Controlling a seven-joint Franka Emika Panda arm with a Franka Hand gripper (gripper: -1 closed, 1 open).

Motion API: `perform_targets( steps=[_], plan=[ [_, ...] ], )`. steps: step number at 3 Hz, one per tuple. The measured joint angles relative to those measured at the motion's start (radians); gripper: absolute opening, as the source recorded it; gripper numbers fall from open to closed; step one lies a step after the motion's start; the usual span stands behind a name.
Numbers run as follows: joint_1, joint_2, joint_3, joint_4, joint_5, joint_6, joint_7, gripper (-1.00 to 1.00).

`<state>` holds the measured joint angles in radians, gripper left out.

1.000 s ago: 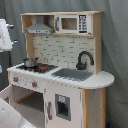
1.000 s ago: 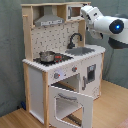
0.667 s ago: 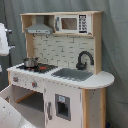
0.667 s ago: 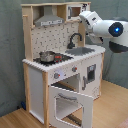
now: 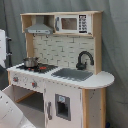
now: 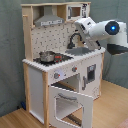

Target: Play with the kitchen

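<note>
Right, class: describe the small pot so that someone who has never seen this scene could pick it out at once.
Find the tall white and wood toy kitchen. On its counter, under the grey hood, lies the black stove with red rings. The pot stands on it: small, silvery and shiny, the only loose thing on the counter, well apart from the black faucet by the grey sink.

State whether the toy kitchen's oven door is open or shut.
Open: in the second exterior view the oven door hangs swung out and down below the knobs.

end effector visible in the second exterior view
</note>
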<state>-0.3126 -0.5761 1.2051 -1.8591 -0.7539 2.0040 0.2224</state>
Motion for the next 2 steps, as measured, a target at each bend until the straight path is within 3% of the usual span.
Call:
perform_targets(
  steps=[2],
  plan=[
    [-0.088,0.108,0.065,0.116,0.093,-0.007,-0.101,1.0]
  ],
)
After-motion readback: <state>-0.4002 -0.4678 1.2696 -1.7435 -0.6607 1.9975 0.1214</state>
